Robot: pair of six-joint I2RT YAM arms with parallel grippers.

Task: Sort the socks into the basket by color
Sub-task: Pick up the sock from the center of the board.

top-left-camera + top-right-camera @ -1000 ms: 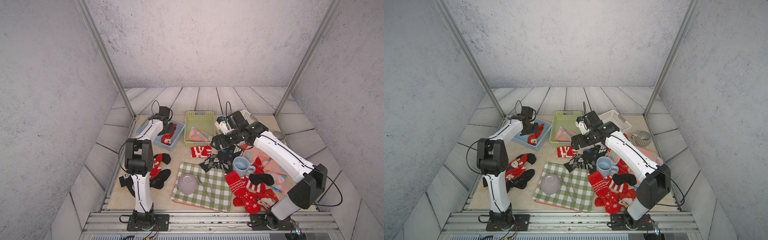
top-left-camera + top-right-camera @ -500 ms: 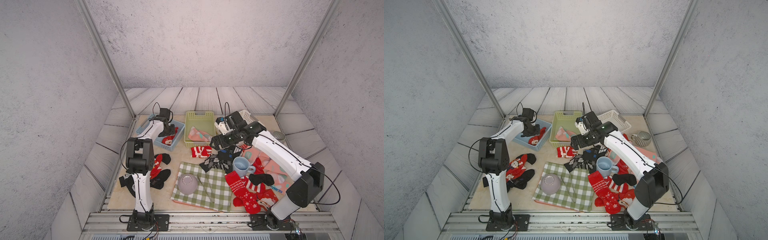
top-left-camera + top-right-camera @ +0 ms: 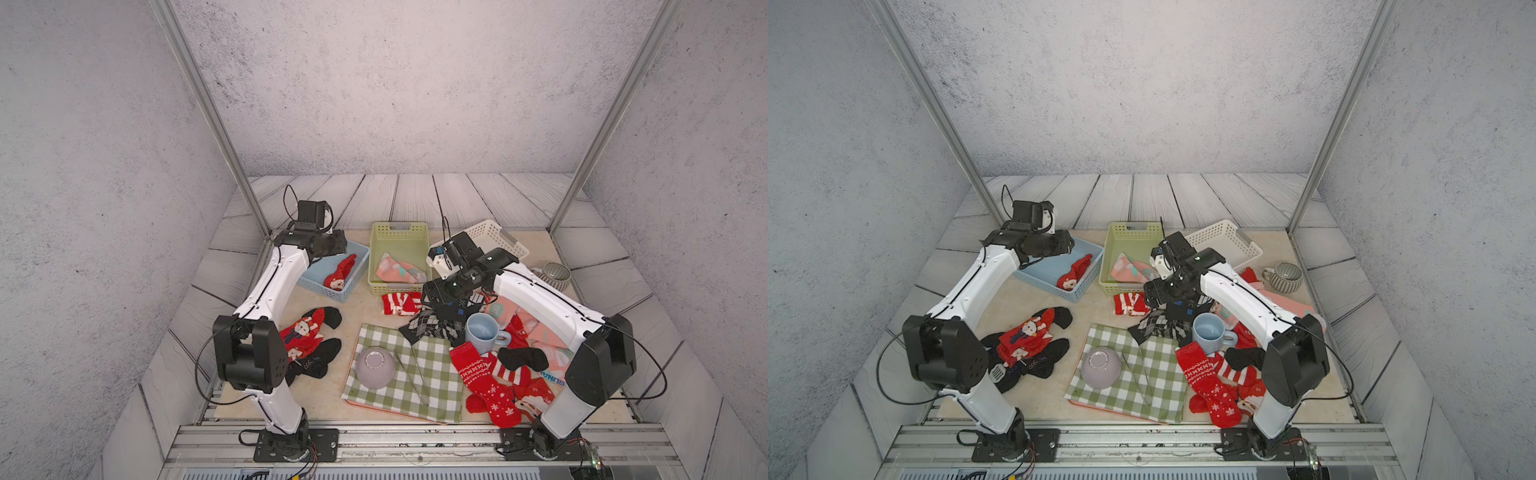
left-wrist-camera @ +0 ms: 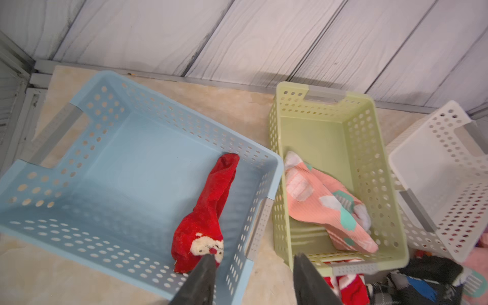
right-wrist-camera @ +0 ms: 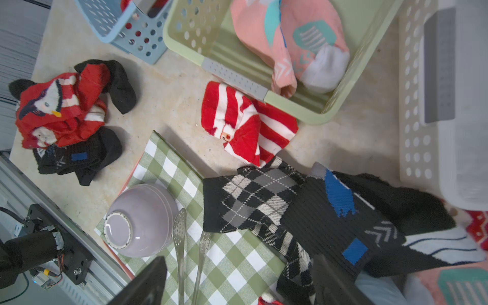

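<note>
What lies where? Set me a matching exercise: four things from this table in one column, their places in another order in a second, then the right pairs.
1. red Santa sock
2. pink sock with teal patches
3. lilac bowl
4. red-and-white striped sock

A. upside down on the checked cloth
B. in the blue basket
C. on the table, against the green basket
D. in the green basket

Pairs: 1-B, 2-D, 3-A, 4-C.

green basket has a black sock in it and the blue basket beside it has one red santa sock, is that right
Not quite. The green basket holds a pink sock with teal patches, not a black one; the left wrist view shows it. The blue basket beside it does hold one red Santa sock.
</note>
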